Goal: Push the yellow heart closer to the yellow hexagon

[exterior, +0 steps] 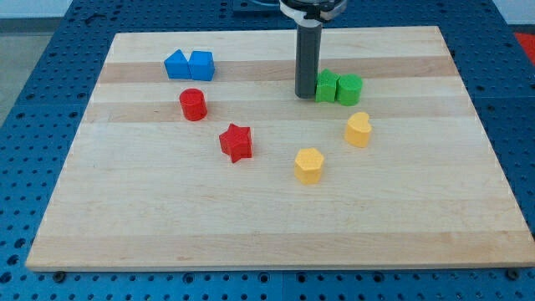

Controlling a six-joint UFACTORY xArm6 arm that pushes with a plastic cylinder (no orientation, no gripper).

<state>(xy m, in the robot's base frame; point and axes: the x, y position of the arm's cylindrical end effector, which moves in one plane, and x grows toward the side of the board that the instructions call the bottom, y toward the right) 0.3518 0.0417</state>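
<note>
The yellow heart lies right of the board's centre. The yellow hexagon lies below and to its left, a short gap apart. My tip stands above both, touching or nearly touching the left side of a green block. The tip is up and to the left of the heart, and roughly straight above the hexagon.
A second green block sits right of the first. A red star and a red cylinder lie left of centre. Two blue blocks sit at the upper left. The wooden board rests on a blue table.
</note>
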